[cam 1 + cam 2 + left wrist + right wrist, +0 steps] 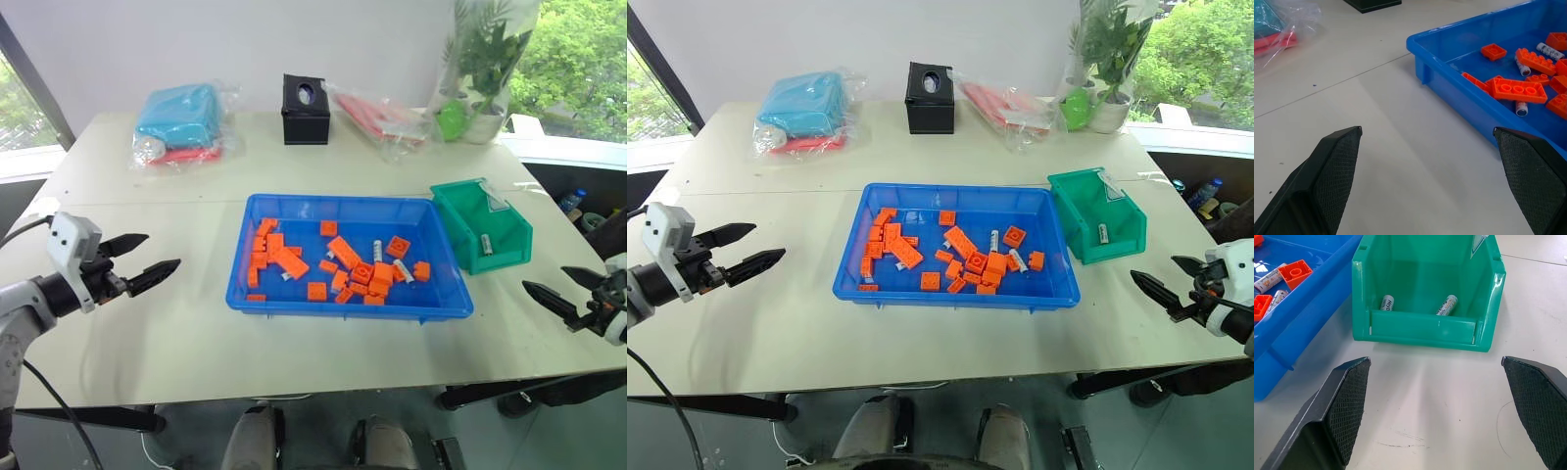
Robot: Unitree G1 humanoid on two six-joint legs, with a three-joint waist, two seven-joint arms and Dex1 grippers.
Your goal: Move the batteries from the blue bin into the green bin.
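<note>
Table [196, 323] — tissue box [306, 110] behind blue bin [294, 300].

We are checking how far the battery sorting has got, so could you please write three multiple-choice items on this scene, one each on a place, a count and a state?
1. Where does the green bin stand?
A. beside the blue bin's right end
B. inside the blue bin
C. by the black box

2. How many batteries lie in the green bin?
A. none
B. two
C. five

3. How is the right gripper?
A. shut on a battery
B. shut, empty
C. open, empty

Answers:
1 A, it sits on the table against the blue bin.
2 B, the right wrist view shows two batteries inside.
3 C, its fingers stand wide apart with nothing between them.
</note>
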